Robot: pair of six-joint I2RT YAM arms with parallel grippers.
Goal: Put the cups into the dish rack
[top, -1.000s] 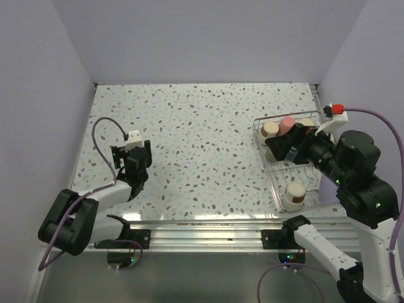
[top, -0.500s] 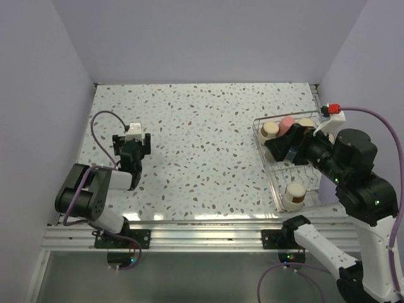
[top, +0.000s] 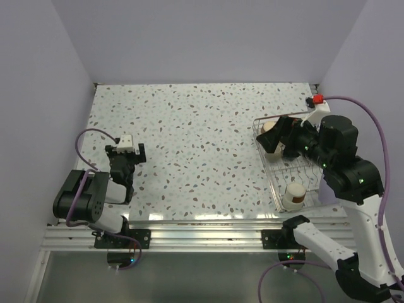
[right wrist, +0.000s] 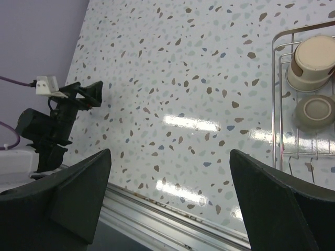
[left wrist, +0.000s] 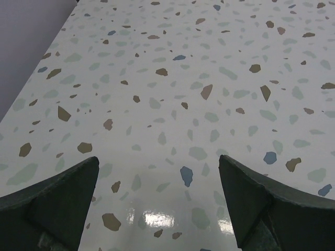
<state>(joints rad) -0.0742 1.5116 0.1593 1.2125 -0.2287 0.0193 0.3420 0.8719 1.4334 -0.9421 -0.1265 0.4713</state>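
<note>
The speckled, glossy table (top: 208, 139) is stretching out ahead of both grippers. The dish rack (top: 276, 192), made of thin silvery wire with low sides, is sitting directly under the right gripper (top: 283, 134) and running back from it toward the right arm's base. In the right wrist view, the rack's rounded corner (right wrist: 277, 78) is showing just beyond the right finger. The right gripper is hanging released with its jaws spread wide and nothing between them.

The left gripper (top: 124, 151) is also standing fully released over bare tabletop, well apart from the rack, with its dark blunt fingers (left wrist: 57, 193) framing only speckles.

A round tan cup (top: 270, 130) with a darker band is resting in the rack's far corner, just beside the right gripper. A grey-brown cup (right wrist: 314, 111), showing its round base, is lying right next to it. A cream cup (top: 294, 196) is standing in the rack's near end, back toward the arm's base.

Since a second ago, the right gripper has been shifting toward the rack's far end and is now covering the pink cup, while the left arm has been folding back toward its base.
</note>
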